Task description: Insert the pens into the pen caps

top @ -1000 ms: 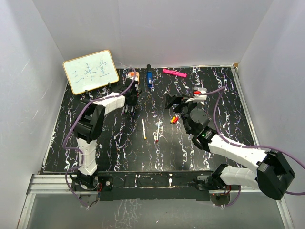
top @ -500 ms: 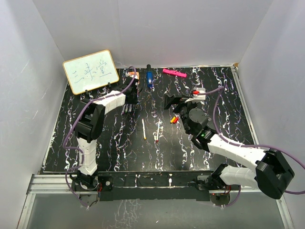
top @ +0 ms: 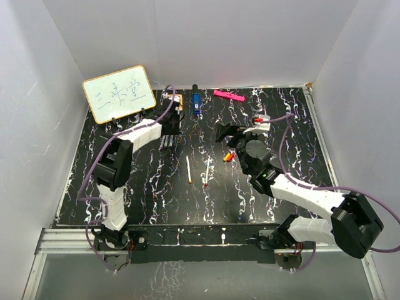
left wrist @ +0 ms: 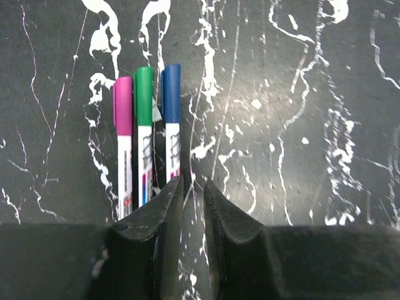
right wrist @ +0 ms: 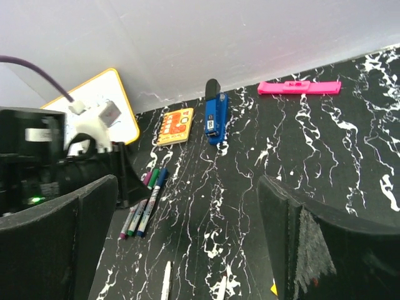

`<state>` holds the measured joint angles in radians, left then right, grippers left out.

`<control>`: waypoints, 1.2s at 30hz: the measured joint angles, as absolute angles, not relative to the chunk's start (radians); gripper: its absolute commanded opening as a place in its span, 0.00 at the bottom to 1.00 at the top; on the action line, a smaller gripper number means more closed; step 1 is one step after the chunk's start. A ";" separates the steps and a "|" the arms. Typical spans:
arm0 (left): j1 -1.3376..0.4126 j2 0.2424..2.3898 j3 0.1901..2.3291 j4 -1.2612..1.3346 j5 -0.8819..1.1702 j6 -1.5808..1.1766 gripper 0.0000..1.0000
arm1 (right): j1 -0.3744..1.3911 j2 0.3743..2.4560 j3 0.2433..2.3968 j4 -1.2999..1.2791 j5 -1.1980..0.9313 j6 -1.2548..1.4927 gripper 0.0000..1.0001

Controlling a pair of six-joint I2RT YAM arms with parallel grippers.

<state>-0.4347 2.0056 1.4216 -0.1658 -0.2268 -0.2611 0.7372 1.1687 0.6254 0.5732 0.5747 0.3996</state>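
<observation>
Three capped pens lie side by side in the left wrist view, with purple (left wrist: 124, 115), green (left wrist: 144, 94) and blue (left wrist: 170, 90) caps. My left gripper (left wrist: 192, 185) sits just behind them, its jaws almost together with nothing between; from above it (top: 169, 130) is at the back left. Two uncapped white pens (top: 188, 169) (top: 207, 171) lie mid-table. Yellow and red caps (top: 228, 156) lie beside my right gripper (top: 232, 139), which is wide open and empty (right wrist: 187, 182). A red connector sits on my right wrist.
A whiteboard (top: 119, 92) stands at the back left. An orange block (right wrist: 175, 125), a blue stapler (right wrist: 215, 119) and a pink bar (right wrist: 300, 87) lie along the back wall. White walls enclose the table.
My left arm has raised its gripper slightly near the three capped pens. My right gripper has shifted slightly left.
</observation>
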 measured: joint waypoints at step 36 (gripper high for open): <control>-0.701 1.763 1.105 -0.356 -0.063 -0.443 0.38 | 0.693 1.220 0.625 0.463 0.670 0.440 0.66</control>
